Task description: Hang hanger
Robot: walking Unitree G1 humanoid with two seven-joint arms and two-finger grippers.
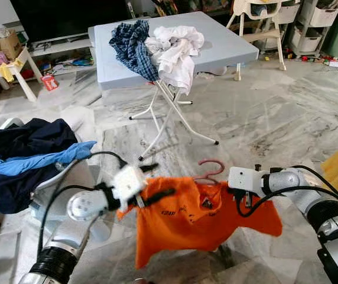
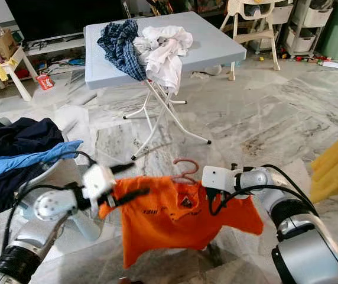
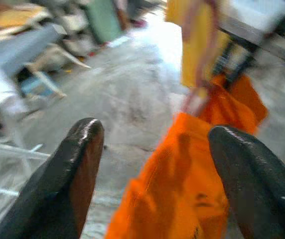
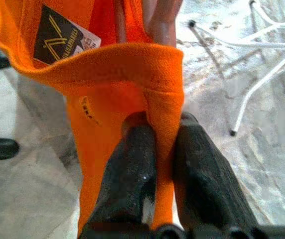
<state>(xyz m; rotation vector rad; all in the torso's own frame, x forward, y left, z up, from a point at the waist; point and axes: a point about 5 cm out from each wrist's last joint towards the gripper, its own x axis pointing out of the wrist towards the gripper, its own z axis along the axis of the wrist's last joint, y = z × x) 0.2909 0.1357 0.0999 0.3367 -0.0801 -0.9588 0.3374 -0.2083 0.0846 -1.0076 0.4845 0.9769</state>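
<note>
I see my right gripper (image 4: 157, 129) pinching the soft orange shirt (image 1: 198, 219) on its pink hanger (image 1: 209, 171); left gripper (image 1: 157, 180) spread beside it (marble floor (image 1: 263, 118), folding table (image 1: 228, 44) ahead).

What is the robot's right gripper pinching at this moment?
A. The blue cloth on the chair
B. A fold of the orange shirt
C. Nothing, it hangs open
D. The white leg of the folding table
B: in the right wrist view the two black fingers of the right gripper are closed on a fold of the orange shirt, near its collar.
</note>
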